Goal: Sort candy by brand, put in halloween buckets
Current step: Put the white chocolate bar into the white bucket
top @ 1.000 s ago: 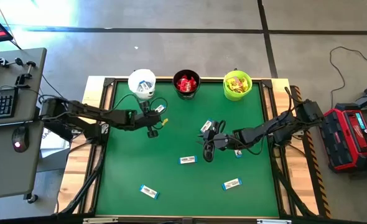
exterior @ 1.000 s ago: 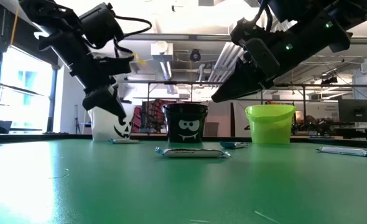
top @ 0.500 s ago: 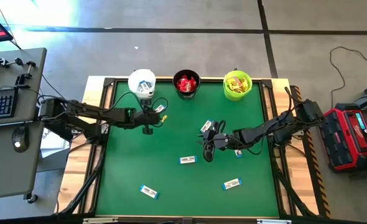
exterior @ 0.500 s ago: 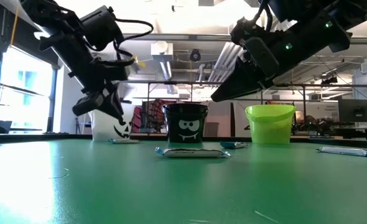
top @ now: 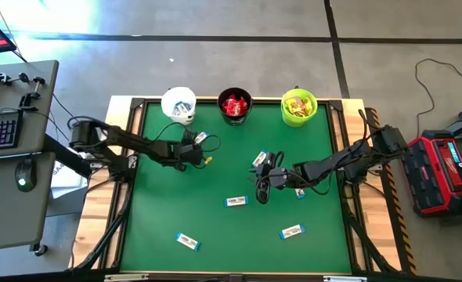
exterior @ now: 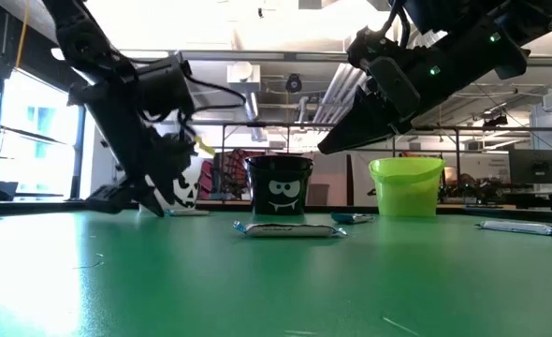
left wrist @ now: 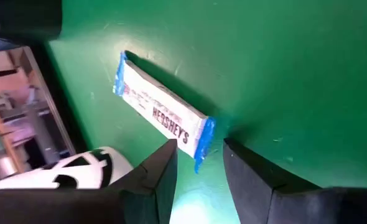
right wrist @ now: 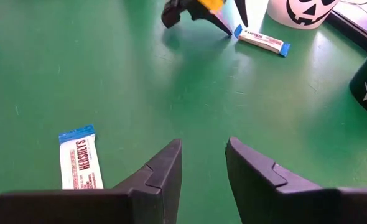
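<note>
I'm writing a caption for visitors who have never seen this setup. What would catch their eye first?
Three buckets line the far edge of the green table: white, black and lime green. White-and-blue bars lie scattered on the table. The left gripper is low beside the bar near the white bucket, jaws open; the right gripper hangs mid-table.

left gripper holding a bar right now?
No: in the left wrist view the left gripper stands open, its fingers either side of the white-and-blue bar lying flat on the table.
</note>
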You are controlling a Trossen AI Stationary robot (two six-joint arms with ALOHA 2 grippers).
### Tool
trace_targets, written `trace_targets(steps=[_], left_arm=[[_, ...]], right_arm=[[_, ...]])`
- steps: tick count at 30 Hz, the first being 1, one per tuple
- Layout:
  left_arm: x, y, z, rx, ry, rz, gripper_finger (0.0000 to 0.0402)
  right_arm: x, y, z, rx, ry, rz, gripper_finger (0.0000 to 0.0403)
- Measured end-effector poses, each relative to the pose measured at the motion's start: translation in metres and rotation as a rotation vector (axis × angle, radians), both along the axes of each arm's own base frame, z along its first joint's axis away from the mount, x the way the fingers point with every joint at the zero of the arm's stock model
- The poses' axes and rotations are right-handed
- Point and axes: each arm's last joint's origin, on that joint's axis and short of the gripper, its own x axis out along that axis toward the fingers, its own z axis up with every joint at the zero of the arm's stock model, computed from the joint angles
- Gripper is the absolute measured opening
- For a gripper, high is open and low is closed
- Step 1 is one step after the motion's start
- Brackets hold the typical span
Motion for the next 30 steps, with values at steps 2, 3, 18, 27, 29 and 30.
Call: trace_targets(steps=[2, 3, 18, 27, 29, 30], left_arm=[[0.001, 0.0, -0.004, 0.019, 0.022, 0.005, 0.0124], [0.002, 0.0, -0.006, 0.027, 0.028, 0.007, 0.0123], [0.002, 0.01, -0.011, -0.026, 0.025, 0.033, 0.0003], [0.017, 0.004, 0.02, -0.058, -0.097, 0.035, 0.0], [0.018, 0.003, 0.028, -0.058, -0.115, 0.036, 0.0], [0.018, 0.002, 0.033, -0.06, -0.128, 0.037, 0.0]], right_arm=[[0.0, 0.0, 0.0, 0.0, 0.0, 0.0, 0.0115], [0.0, 0.0, 0.0, 0.0, 0.0, 0.0, 0.0115], [0.0, 0.0, 0.0, 0.001, 0.0, -0.001, 0.0115], [0.0, 0.0, 0.0, 0.003, -0.001, -0.002, 0.0115], [0.0, 0.0, 0.0, 0.002, 0.0, -0.001, 0.0115], [0.0, 0.0, 0.0, 0.002, 0.0, -0.002, 0.0115]])
